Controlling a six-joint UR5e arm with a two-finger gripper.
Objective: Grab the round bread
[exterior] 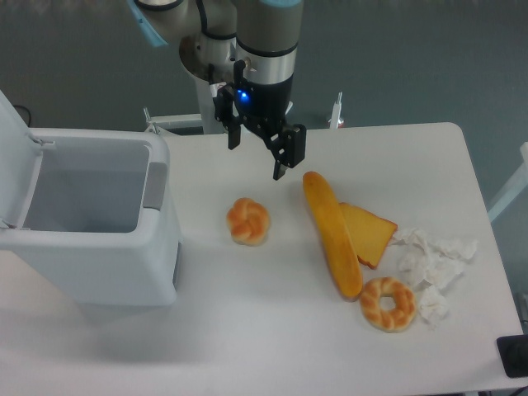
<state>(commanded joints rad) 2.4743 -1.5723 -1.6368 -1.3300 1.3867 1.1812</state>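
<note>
I saw gripper (257,161) hanging above the table (247,330), fingers spread apart, nothing held, round bread (248,221) on the table below and slightly left of it, untouched, white bin (91,239) at left, lid up, inside looked bare, baguette (332,235) to the bun's right

I see my pincer (256,160) hanging spread above the table (247,330), nothing between its fingers. The round bread (248,221) lies apart at its 6 o'clock, baguette (332,233) at bread's 3.
</note>
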